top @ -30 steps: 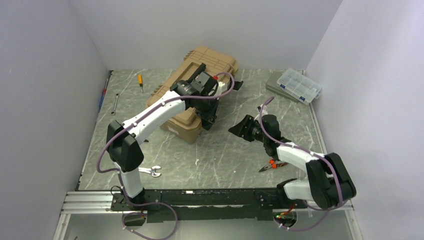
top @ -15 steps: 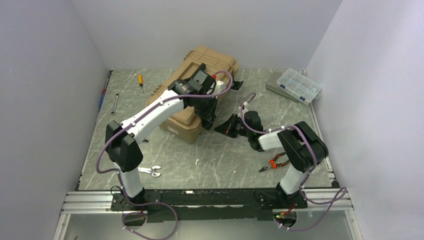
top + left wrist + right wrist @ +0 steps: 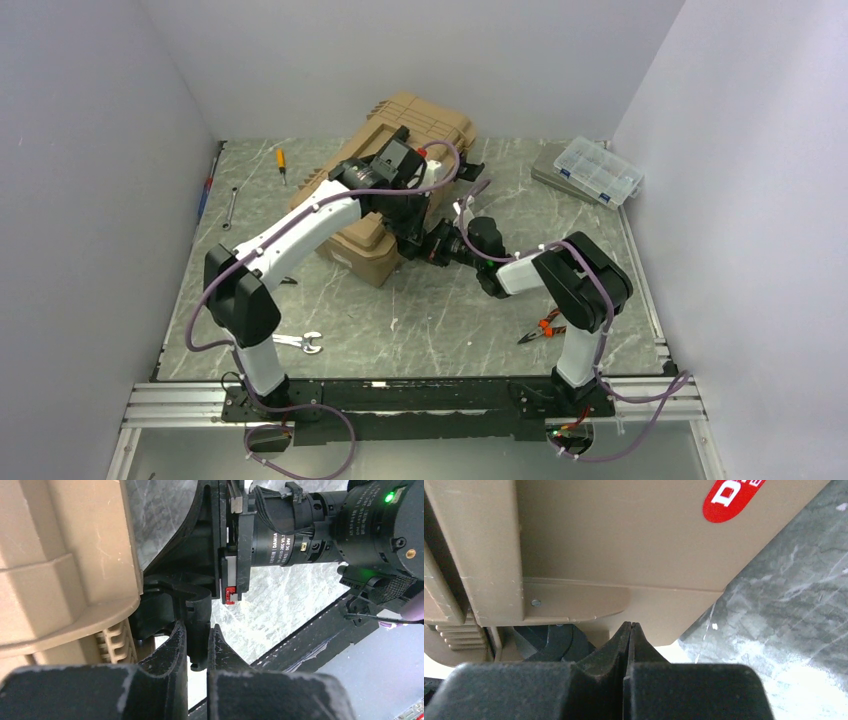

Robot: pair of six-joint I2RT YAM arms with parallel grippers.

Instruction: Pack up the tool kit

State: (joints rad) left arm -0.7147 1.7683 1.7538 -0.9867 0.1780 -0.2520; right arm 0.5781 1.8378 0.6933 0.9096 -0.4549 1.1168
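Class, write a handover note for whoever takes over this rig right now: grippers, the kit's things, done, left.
Grippers: left gripper clamped on the black latch of the toolbox; right gripper shut, empty, tips by the toolbox wall near its red label.
Toolbox: rear centre of the table, lid appears down; contents hidden.
Done: nothing visibly packed.
Left: pliers, wrench, orange screwdriver and small spanner lie loose on the table; pack them, then latch.
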